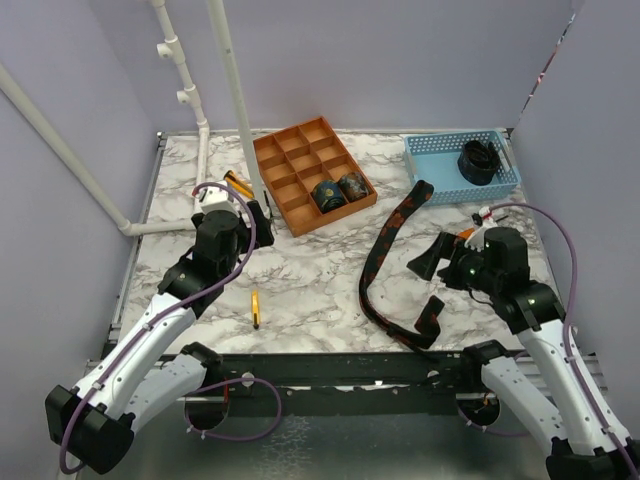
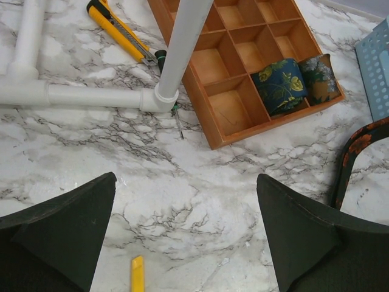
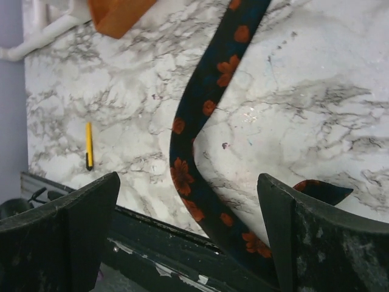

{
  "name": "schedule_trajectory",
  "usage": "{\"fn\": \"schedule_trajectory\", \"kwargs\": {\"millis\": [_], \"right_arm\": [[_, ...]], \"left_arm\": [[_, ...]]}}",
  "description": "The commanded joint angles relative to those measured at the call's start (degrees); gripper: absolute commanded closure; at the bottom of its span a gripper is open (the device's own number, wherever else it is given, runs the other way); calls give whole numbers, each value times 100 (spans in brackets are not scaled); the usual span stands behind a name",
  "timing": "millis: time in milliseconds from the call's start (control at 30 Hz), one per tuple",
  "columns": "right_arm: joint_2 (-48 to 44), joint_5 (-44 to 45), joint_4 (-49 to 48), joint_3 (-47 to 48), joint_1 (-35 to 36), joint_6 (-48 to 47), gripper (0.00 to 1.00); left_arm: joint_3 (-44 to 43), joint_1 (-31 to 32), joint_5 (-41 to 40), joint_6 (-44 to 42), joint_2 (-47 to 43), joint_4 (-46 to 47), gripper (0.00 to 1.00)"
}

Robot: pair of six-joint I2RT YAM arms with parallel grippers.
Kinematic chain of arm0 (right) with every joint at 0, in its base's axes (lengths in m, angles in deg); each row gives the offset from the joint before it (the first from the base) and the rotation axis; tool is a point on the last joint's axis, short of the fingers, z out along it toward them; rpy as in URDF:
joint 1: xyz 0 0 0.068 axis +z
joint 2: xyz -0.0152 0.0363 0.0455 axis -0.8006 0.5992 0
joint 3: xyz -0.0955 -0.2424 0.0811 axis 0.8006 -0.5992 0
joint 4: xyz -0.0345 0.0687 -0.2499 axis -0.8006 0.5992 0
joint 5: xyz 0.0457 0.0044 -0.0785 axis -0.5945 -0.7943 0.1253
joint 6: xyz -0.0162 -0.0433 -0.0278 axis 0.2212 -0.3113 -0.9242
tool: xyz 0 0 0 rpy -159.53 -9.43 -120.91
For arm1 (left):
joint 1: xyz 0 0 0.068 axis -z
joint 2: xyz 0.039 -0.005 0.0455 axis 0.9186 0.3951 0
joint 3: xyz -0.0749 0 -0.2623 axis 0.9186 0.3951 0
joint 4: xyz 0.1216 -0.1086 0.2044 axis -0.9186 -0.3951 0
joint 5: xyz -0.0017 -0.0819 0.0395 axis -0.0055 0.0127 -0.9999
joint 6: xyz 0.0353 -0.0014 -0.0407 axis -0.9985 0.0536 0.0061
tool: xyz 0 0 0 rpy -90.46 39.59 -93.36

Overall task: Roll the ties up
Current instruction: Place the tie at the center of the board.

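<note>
Lying flat on the marble table (image 1: 300, 290), the one unrolled tie (image 1: 378, 250) runs in a long bend from just beside the blue basket (image 1: 430, 150) down towards the near edge, where its end folds back on itself. It is a dark strip with orange-red flowers. Two rolled ties (image 1: 338, 191) sit side by side in the front compartments of the orange tray (image 1: 290, 150), and a dark coil (image 1: 478, 160) rests in the basket.

The right gripper (image 3: 188, 201) hovers above the near bend of the tie with its jaws spread wide and nothing between them. The left gripper (image 2: 185, 201) is likewise spread and empty, over bare table well apart from the tie.

The tie looks light, thin and limp. It probably drapes and slides on the smooth top instead of holding a shape, so a pinch in the middle would likely only bunch it. An end seems the better place to take hold. The folded near end is closest to the right gripper. I cannot tell which end is the narrow one.
</note>
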Motion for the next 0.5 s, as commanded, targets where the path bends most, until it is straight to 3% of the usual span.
{"fn": "schedule_trajectory", "kwargs": {"millis": [0, 133, 233, 333, 467], "right_arm": [[489, 578, 310, -236, -20, 518, 0], [553, 15, -49, -449, 46, 362, 0], [692, 139, -105, -355, 598, 209, 0], [1296, 729, -61, -48, 1544, 99, 0], [2846, 1970, -20, 531, 3228, -76, 0]], "left_arm": [[20, -26, 352, -33, -12, 102, 1], [105, 19, 1300, 4, -7, 331, 1], [181, 106, 1983, 192, 175, 553, 1], [275, 132, 1960, 259, 253, 524, 1], [117, 133, 1583, 130, 98, 229, 1]]}}
